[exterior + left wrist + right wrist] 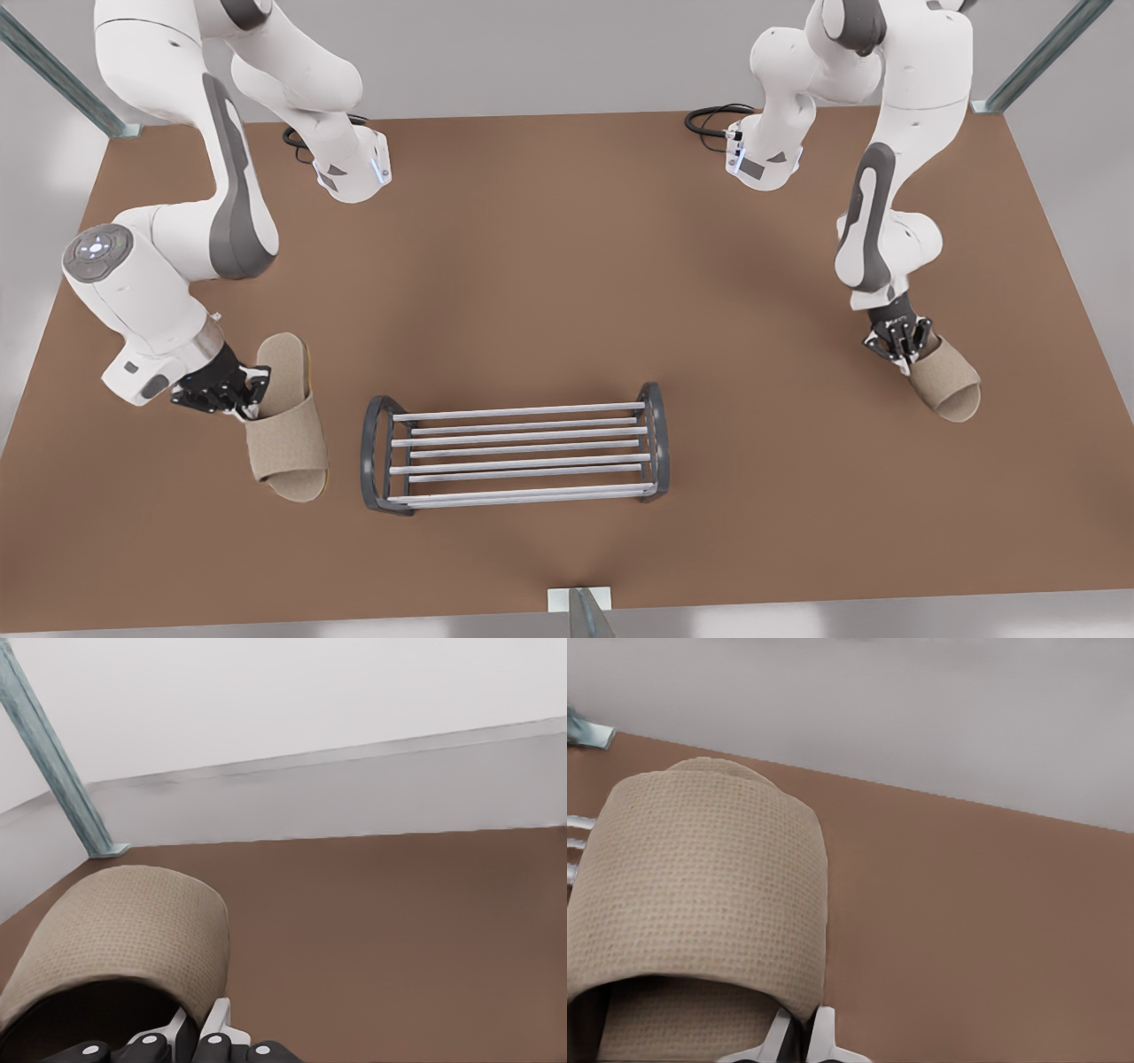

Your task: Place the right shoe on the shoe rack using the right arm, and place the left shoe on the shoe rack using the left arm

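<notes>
Trouble from here: where should I expect it?

In the grips. Your right tool (251, 400) is closed on one side edge of the right slipper (283, 434), pinching the strap wall near its heel opening. The right wrist view shows that tool (802, 1038) with its two fingers nearly together on that thin edge. All of the slipper (700, 895) hangs to one side of the pinch, so I judge it could swing or slide out as you carry it.

And the other side?

It's the same hold. Your left tool (904, 353) is closed on the strap edge of the left slipper (948, 383), as the left wrist view shows at the tool (199, 1032) and slipper (124, 930). I can't tell whether either sole is clear of the desk (567, 266). If one is dragging, you may twist the slipper in the pinch.

What about the shoe rack?

The shoe rack (523, 411) stands near the desk's front edge, just beside the right slipper and well apart from the left one. Its bars have gaps between them, so a tilted slipper could catch a toe in a gap or tip off. Its arched end frames rise above the bars, so come in over them, not through them.

Is anything in the way?

The brown desk between the left slipper and the rack looks open. A metal post foot (580, 607) sits at the front edge in front of the rack. Bring the arms in one at a time, or they may crowd each other over the bars.
</notes>
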Controlling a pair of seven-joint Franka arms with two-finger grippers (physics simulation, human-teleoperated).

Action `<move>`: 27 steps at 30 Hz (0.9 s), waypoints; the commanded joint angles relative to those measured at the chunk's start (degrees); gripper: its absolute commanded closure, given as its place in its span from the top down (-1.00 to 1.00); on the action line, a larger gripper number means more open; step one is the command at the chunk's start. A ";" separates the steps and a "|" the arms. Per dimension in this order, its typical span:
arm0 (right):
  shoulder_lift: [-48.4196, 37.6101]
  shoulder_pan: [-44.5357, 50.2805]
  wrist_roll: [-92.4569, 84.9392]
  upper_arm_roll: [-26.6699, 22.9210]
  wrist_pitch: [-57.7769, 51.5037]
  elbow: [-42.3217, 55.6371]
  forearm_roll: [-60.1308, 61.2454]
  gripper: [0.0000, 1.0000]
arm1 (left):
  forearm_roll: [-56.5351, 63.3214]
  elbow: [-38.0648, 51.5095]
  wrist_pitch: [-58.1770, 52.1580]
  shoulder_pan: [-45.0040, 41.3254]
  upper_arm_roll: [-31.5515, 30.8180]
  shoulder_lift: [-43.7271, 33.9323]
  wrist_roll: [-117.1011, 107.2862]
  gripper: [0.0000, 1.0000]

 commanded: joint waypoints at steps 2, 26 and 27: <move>-0.03 4.90 17.03 1.01 -10.35 4.36 -0.96 -0.57 | 0.35 -0.19 3.18 -5.82 0.04 -10.78 -19.27 -0.57; 27.83 45.52 49.64 -23.25 -11.84 25.72 -17.57 -0.57 | -38.76 31.53 3.89 -39.23 -3.04 3.35 -19.10 -0.57; 28.44 45.43 49.64 -23.25 -11.75 25.72 -17.57 -0.57 | -39.28 32.33 3.81 -40.02 -3.04 3.44 -19.10 -0.57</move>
